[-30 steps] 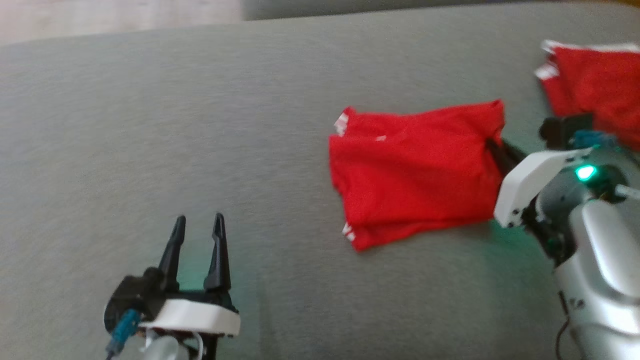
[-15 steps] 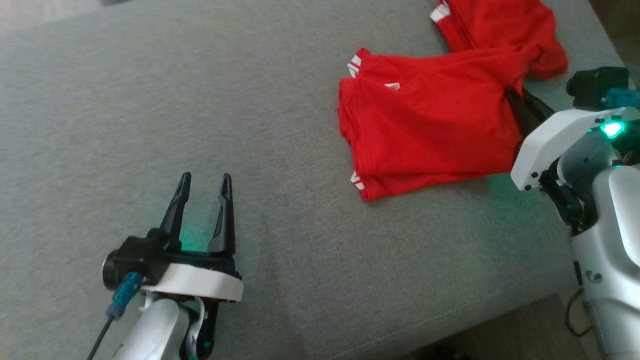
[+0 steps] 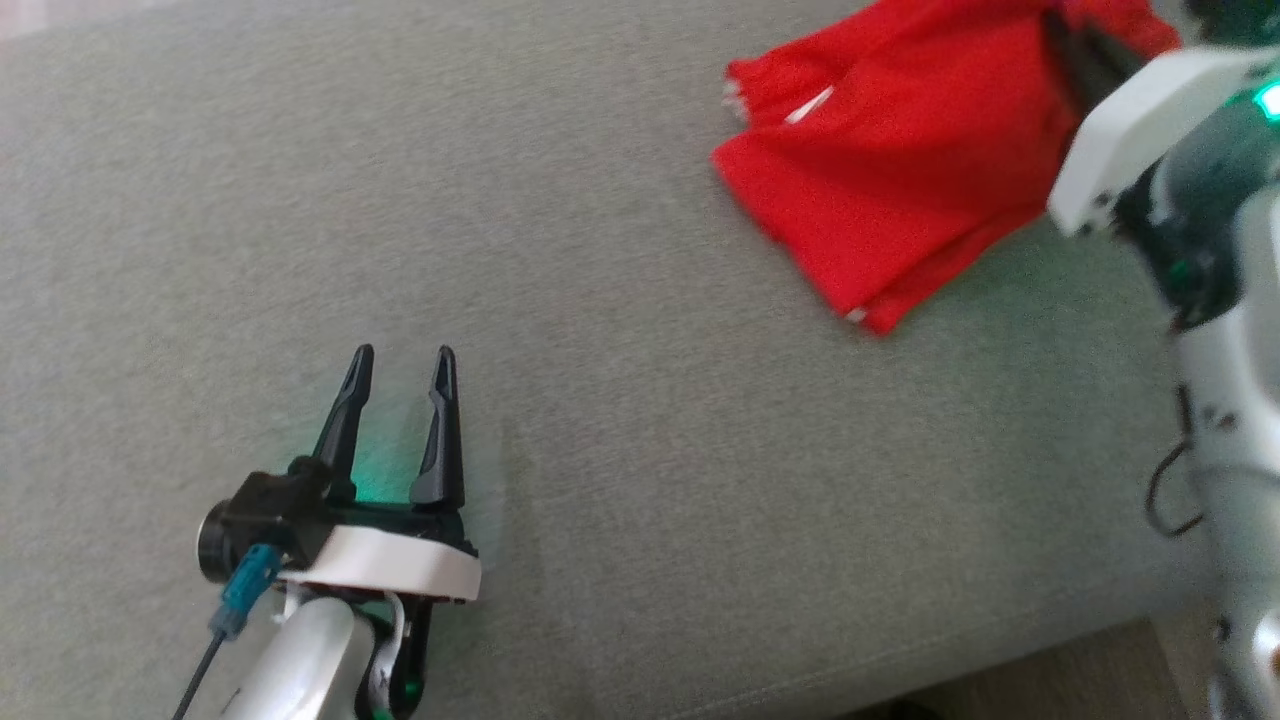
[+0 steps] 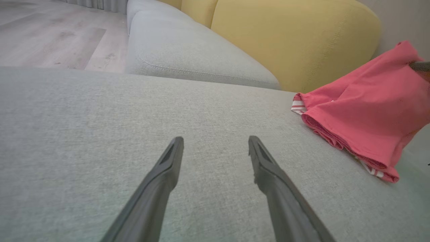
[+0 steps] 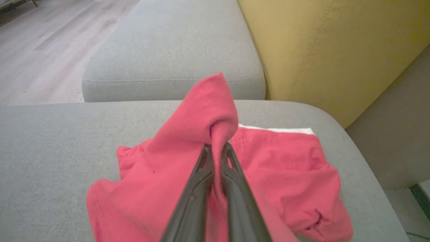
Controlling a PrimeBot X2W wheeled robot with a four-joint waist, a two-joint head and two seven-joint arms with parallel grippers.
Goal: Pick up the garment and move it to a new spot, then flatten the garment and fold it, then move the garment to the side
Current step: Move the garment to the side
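- The head view is blurred. The red garment (image 3: pixel 900 170) runs off its top edge, and the right gripper's fingertips are buried in the cloth there.
- In the left wrist view the garment is cut by the right edge.
- In the right wrist view the right gripper (image 5: pixel 218 145) is closed tight, pinching a raised fold of the garment. The rest of the garment trails down onto the grey seat cushion (image 3: pixel 600 400), near its far right corner.
- A red cloth with a white band (image 5: pixel 275 129) lies just behind the pinch. It cannot be told whether this is a second piece or part of the same garment.
- The left gripper (image 3: pixel 403 352) is over bare cushion, well apart from the garment, its fingers spread wide and holding nothing.
- Counted: two grippers; two grey seats, the nearer one and a second grey seat cushion (image 5: pixel 168 50) beyond it; one large yellow backrest (image 4: pixel 295 40) partly in sight.
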